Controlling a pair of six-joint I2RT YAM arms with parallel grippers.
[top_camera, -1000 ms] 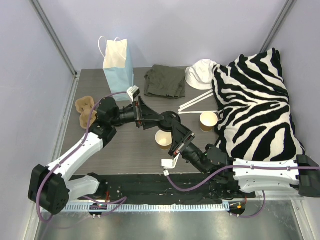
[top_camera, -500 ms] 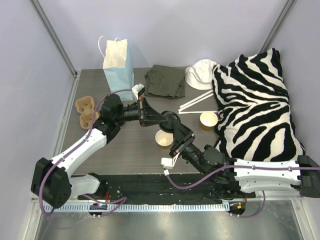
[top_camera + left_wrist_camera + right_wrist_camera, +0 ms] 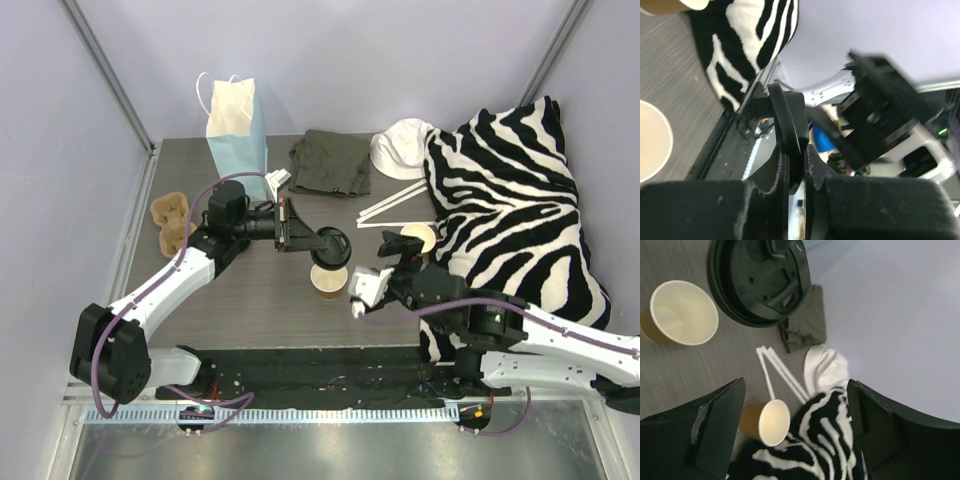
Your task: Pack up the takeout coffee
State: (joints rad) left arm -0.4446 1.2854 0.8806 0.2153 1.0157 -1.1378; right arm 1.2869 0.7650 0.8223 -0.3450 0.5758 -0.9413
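My left gripper [image 3: 318, 240] is shut on the rim of a round black plastic lid [image 3: 331, 243], which hangs well above an open tan paper cup [image 3: 328, 282], white inside. In the left wrist view the lid's edge [image 3: 785, 117] stands pinched between the fingers, with the gripper [image 3: 799, 160] shut on it and the cup's mouth [image 3: 650, 142] at the left. My right gripper [image 3: 395, 260] is open and empty, to the right of that cup. Its wrist view shows the lid [image 3: 760, 282], the cup [image 3: 680, 312] and the spread gripper [image 3: 795, 405].
A second open tan cup [image 3: 418, 238] stands by a zebra-striped pillow [image 3: 510, 210]. At the back are a blue paper bag [image 3: 238, 130], a green cloth [image 3: 330, 162] and a white cloth [image 3: 400, 148]. White straws [image 3: 395, 208] lie mid-table, and a brown pulp carrier [image 3: 170, 220] sits at the left.
My left gripper shut on the lid that the right gripper was holding. The right gripper opened, let go and drew back to the right. The lid stays over the cup.
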